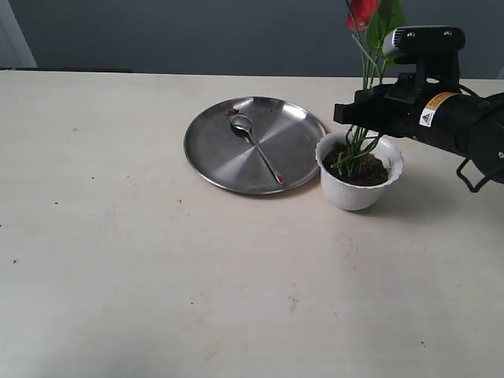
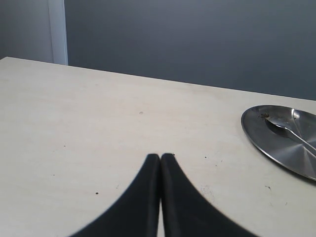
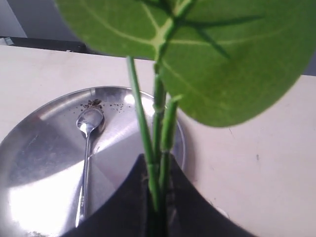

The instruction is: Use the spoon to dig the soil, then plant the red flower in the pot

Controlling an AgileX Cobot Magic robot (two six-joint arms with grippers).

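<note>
The red flower [image 1: 362, 11] stands upright with its green stems [image 1: 356, 146] going down into the dark soil [image 1: 364, 170] inside the white pot [image 1: 356, 191]. My right gripper [image 1: 364, 116] is shut on the stems just above the pot; the wrist view shows the stems [image 3: 158, 148] pinched between the black fingers [image 3: 129, 197], with the big green leaf [image 3: 222, 59] above. The spoon [image 1: 253, 142] lies on the steel plate, bowl [image 3: 89, 120] next to some soil crumbs. My left gripper [image 2: 160, 157] is shut and empty over bare table, out of the exterior view.
The round steel plate [image 1: 213, 161] lies just left of the pot, nearly touching it; its rim [image 2: 256, 140] shows at the edge of the left wrist view. A dark wall runs behind the table's far edge. Small specks dot the pale tabletop [image 1: 157, 276].
</note>
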